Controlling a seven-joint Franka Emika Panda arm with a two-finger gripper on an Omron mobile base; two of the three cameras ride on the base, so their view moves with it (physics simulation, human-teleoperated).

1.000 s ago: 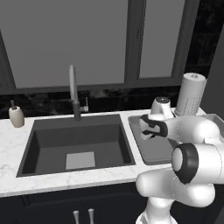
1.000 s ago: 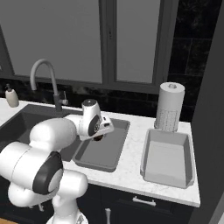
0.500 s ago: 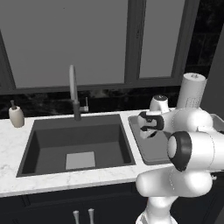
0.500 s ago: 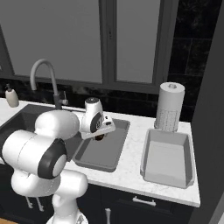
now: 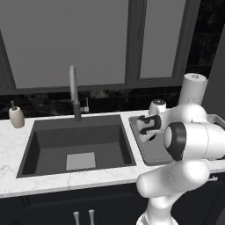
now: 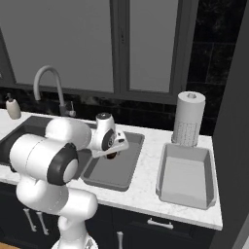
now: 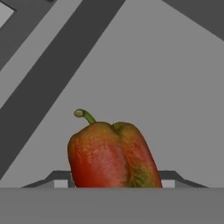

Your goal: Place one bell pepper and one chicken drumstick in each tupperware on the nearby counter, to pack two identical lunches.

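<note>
A red bell pepper [image 7: 111, 153] with a green stem sits between my gripper [image 7: 113, 181] fingertips, upright and close to the hand camera. My gripper [image 5: 147, 127] [image 6: 113, 151] is shut on it, low over the grey tupperware [image 5: 154, 151] [image 6: 114, 170] beside the sink. That tub's bare grey floor lies behind the pepper. A second tupperware [image 6: 187, 177] [image 5: 218, 121] stands further right on the white counter [image 5: 66, 180] [image 6: 146, 182] with nothing in it. The chicken drumstick is out of view.
The dark sink basin [image 5: 79, 145] with its faucet [image 5: 74, 92] [image 6: 51, 80] lies left of the tubs. A soap dispenser [image 5: 16, 116] [image 6: 13, 106] stands at the far left. A paper towel roll [image 5: 193, 88] [image 6: 188, 119] stands behind the right tub.
The arm's elbow has swung round in front of the cameras. The hand has stayed over the tub beside the sink, shifting slightly towards the sink with the pepper.
</note>
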